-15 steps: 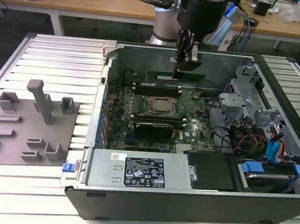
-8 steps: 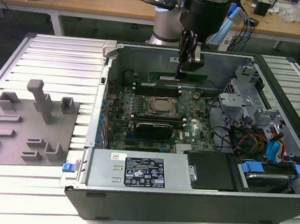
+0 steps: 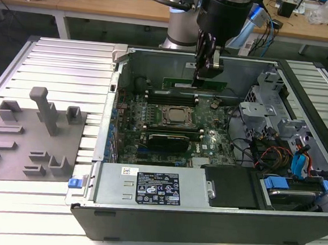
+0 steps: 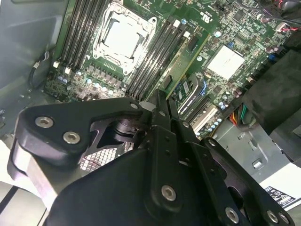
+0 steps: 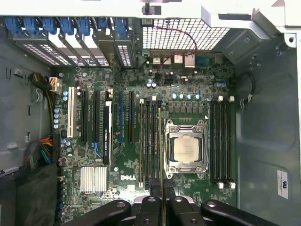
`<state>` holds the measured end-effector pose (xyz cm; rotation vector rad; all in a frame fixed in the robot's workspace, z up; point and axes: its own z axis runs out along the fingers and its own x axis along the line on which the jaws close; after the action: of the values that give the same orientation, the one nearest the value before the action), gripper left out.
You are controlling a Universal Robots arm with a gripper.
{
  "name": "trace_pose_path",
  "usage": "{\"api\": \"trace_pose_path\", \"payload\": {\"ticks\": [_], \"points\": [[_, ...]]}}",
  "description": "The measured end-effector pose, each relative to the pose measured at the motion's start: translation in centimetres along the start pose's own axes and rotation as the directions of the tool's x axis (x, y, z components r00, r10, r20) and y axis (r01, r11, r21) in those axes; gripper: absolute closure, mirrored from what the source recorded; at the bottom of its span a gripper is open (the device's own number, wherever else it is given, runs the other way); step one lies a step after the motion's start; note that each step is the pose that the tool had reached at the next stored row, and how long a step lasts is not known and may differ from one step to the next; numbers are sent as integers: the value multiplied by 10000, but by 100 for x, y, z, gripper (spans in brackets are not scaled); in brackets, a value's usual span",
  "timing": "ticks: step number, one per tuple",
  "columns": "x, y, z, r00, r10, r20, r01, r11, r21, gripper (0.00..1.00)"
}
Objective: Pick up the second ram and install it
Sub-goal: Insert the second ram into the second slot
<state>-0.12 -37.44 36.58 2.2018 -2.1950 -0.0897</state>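
1. Your arm's jaws are clamped shut on the second ram, one green stick held level inside the open computer case, above the motherboard by the CPU socket
2. The exterior view gives you the slatted worktop and one grey fixture tray, lying beside the case on the exterior view's left
3. In the first wrist view, the second ram is edge-on, parallel to the memory slots: one socket, two slot banks flanking it, four slots in each
4. The second wrist view shows you the stick's green face, pinched between two black fingers
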Motion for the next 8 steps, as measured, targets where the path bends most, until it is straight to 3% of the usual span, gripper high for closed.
{"api": "trace_pose_path", "payload": {"ticks": [1, 8], "points": [[0, 0, 2, 10000, -5, 63, 5, 10000, 0, 87], [2, -8, 122, 10000, -5, 69, 5, 10000, 0, 87]]}}
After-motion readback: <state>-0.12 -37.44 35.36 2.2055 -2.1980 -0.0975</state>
